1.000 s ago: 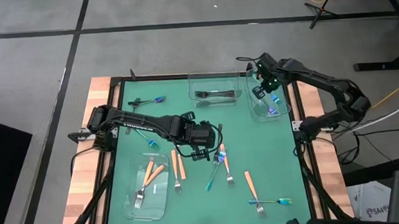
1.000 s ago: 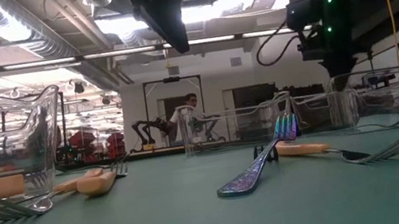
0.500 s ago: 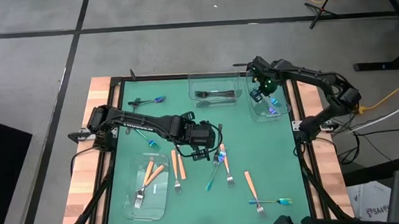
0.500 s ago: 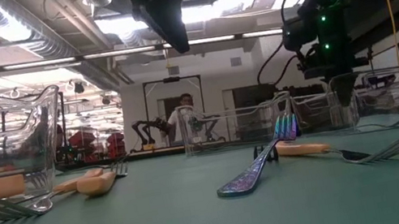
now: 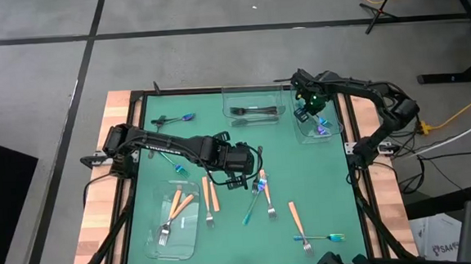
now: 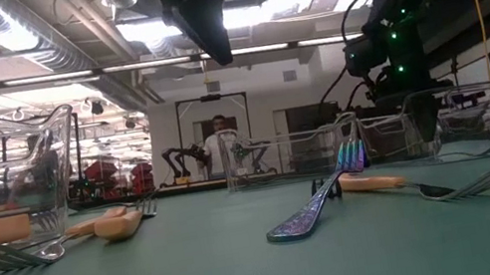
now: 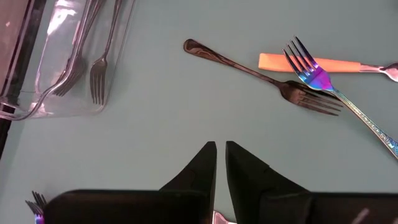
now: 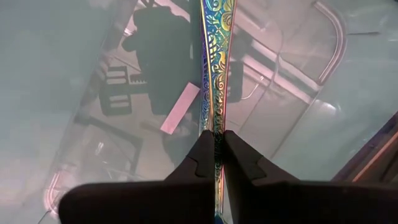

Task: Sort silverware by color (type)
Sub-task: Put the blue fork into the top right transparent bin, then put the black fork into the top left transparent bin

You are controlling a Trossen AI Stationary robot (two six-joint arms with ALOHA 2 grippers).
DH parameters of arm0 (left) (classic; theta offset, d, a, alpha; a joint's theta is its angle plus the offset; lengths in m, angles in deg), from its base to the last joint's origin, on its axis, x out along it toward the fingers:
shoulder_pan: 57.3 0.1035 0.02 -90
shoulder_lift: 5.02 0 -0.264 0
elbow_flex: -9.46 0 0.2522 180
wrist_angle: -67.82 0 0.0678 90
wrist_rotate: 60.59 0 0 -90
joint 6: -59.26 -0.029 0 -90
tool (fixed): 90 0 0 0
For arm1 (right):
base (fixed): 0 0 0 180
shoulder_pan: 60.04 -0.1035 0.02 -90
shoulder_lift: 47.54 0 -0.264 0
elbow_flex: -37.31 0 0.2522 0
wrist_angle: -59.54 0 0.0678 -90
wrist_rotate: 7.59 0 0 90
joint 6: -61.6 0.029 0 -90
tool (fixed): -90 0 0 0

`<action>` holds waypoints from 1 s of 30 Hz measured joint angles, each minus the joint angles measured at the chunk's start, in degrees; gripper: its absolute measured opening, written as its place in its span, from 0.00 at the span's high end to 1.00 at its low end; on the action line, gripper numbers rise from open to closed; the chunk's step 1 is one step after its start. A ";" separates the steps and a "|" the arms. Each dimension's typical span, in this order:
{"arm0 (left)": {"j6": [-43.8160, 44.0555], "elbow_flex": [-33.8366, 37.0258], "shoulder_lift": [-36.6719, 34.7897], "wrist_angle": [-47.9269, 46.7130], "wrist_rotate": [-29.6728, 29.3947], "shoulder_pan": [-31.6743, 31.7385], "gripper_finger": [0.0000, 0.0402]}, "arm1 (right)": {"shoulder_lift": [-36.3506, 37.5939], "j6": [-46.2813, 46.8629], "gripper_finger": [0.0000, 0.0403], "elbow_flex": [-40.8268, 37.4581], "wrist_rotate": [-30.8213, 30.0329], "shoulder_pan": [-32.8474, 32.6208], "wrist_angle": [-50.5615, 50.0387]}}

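Note:
My right gripper (image 5: 309,109) hangs over the clear tray (image 5: 303,131) at the table's far right. It points down, shut on an iridescent utensil (image 8: 214,62). A few iridescent pieces (image 5: 323,127) lie in that tray. My left gripper (image 7: 221,146) hovers above the table's middle, shut, with nothing showing between its tips. Below it lie a black fork (image 7: 261,78), an iridescent fork (image 7: 336,93) crossing its head, and an orange-handled piece (image 7: 308,62). Black forks (image 5: 251,111) lie in the far tray, orange-handled ones (image 5: 177,205) in the near left tray. My right gripper pinches the utensil's patterned handle (image 8: 214,127) between its two fingers, from above, pointing down. The fingers lie along the handle. The utensil hangs below them over the tray floor; its lower end runs out of the wrist view, and whether it touches the tray I cannot tell.
Loose silverware lies on the green mat: orange-handled pieces (image 5: 211,195) (image 5: 294,213), a teal one (image 5: 249,214), a fork (image 5: 320,238) near the front edge, and two pieces (image 5: 173,119) at the far left. A person (image 6: 223,141) stands in the room behind.
My right gripper has sunk toward the far right tray with the iridescent utensil, still shut on it.

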 joint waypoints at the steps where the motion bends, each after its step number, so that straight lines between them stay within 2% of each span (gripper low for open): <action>1: 0.00 0.00 0.00 0.00 0.00 0.00 0.93 | 0.00 0.00 0.98 0.00 0.02 0.00 0.12; 16: -0.44 0.00 0.00 -0.01 0.00 0.04 0.93 | 0.00 0.00 0.83 0.00 -0.44 0.00 0.23; 23: -0.46 0.00 0.00 -0.12 0.01 1.05 0.93 | 0.02 0.00 0.82 0.00 -0.42 0.00 0.23; 30: -2.68 0.00 0.00 -2.53 0.89 5.02 0.93 | 0.06 -1.29 0.82 0.00 -0.42 0.00 0.20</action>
